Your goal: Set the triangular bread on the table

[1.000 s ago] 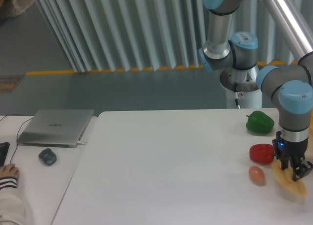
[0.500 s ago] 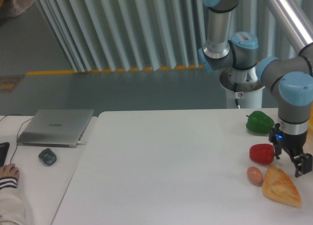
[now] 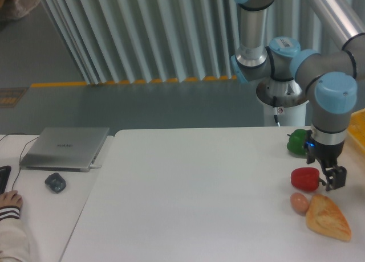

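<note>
The triangular bread (image 3: pixel 328 217), a golden-brown wedge, lies flat on the white table (image 3: pixel 194 193) near its right front corner. A small tan egg (image 3: pixel 299 203) touches or nearly touches its left side. My gripper (image 3: pixel 329 179) hangs a little above and behind the bread, beside the red pepper (image 3: pixel 305 178). Its fingers are apart and hold nothing.
A green pepper (image 3: pixel 299 142) sits behind the red one, partly hidden by the arm. A yellow tray (image 3: pixel 359 128) shows at the right edge. On the left side desk lie a laptop (image 3: pixel 65 148) and a dark mouse (image 3: pixel 55 182); a person's hand (image 3: pixel 10 202) rests near them.
One second ago the gripper held the bread low over the table. It let go, and has since risen and drifted left, leaving the bread lying on the table.
</note>
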Motion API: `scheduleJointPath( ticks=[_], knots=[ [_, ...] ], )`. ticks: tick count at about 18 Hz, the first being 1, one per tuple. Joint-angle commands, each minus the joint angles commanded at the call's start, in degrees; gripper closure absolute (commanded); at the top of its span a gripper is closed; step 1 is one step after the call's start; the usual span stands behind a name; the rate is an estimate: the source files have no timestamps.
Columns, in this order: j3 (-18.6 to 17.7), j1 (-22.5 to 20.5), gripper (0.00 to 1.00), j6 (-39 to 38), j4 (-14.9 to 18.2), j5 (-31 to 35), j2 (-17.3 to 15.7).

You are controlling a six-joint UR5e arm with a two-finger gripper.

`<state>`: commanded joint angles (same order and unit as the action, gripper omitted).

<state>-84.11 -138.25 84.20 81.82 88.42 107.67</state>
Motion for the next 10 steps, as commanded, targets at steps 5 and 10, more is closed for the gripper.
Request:
scheduleJointPath(
  ticks=[5, 10],
  knots=[
    [-2.63, 0.88, 0.0, 0.09, 1.06, -2.29, -2.64],
    [-3.69, 0.88, 0.0, 0.09, 1.06, -2.55, -3.96]
  ],
)
